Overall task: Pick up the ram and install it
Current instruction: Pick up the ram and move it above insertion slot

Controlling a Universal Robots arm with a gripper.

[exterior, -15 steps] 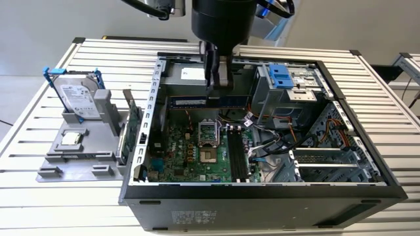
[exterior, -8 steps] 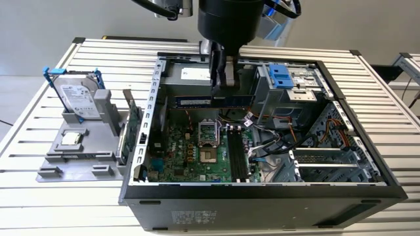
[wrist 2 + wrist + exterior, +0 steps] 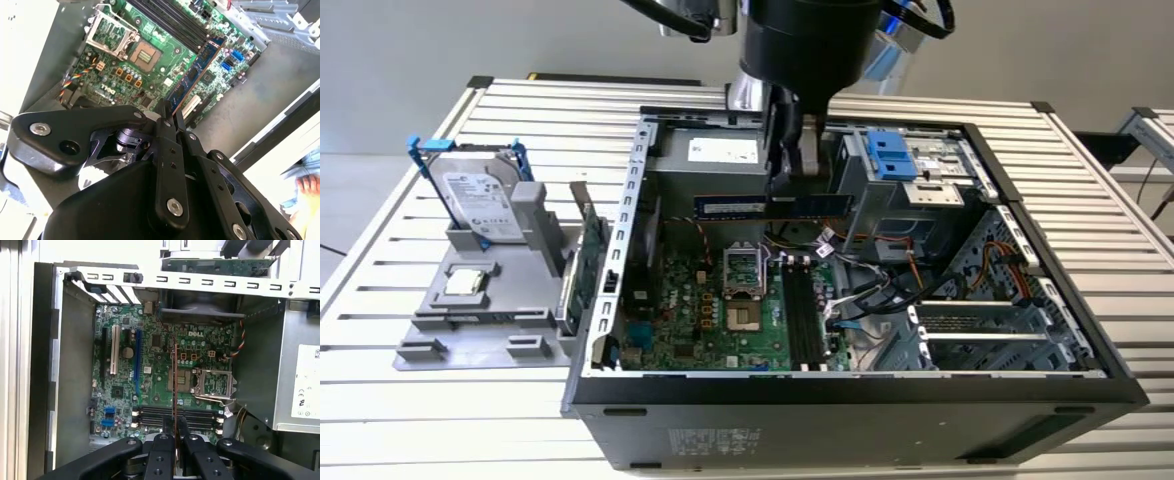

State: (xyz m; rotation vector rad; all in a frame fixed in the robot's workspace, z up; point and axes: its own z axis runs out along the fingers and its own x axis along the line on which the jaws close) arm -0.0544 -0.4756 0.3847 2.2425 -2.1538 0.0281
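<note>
We are holding the ram [image 3: 727,207] in the gripper [image 3: 790,188], its fingers pinched narrow on the stick's upper edge, in the upper middle of the exterior view. The ram is hanging level inside the open case [image 3: 854,415], above the motherboard [image 3: 707,310] and touching nothing else. Its ends are standing apart from the case wall on the exterior view's left and from the drive cage [image 3: 914,190] on the exterior view's right. The slots [image 3: 803,318] are lying lower in the frame, well apart, with cables [image 3: 867,290] just beside them. In the first wrist view we are seeing the ram [image 3: 175,375] edge-on, crossing the slots [image 3: 150,416].
</note>
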